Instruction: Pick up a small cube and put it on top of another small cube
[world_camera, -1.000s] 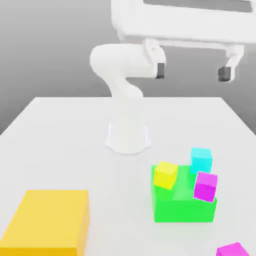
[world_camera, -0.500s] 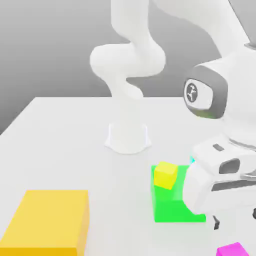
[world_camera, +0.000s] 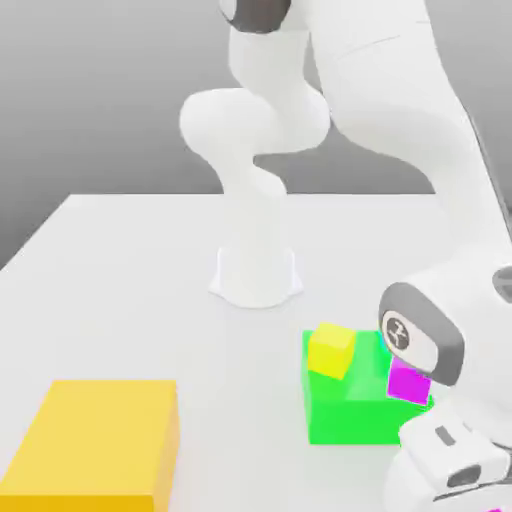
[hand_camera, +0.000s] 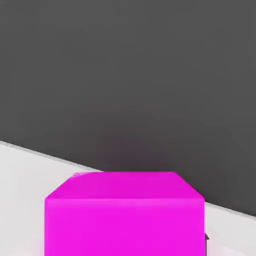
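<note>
The small cube (hand_camera: 124, 215), plain hot pink, sits very close in the hand view on the white table (hand_camera: 20, 165). A dark sliver of a fingertip (hand_camera: 206, 241) lies against one of its sides. In the exterior view my gripper's hand (world_camera: 445, 470) is low at the bottom right corner, over the spot where this cube rests, and covers it. The gripper is shut on the small cube. A violet-magenta cube (world_camera: 406, 382) and a yellow small cube (world_camera: 331, 349) rest on a green block (world_camera: 345, 415); my arm hides part of the violet one.
A large yellow block (world_camera: 95, 445) stands at the exterior view's front left. The arm's white base (world_camera: 255, 272) rises mid-table behind the green block. The table's near edge runs just behind the pink cube in the hand view.
The arm came down from high above the table to the exterior view's bottom right, onto the pink cube. Its wide-open fingers have shut.
</note>
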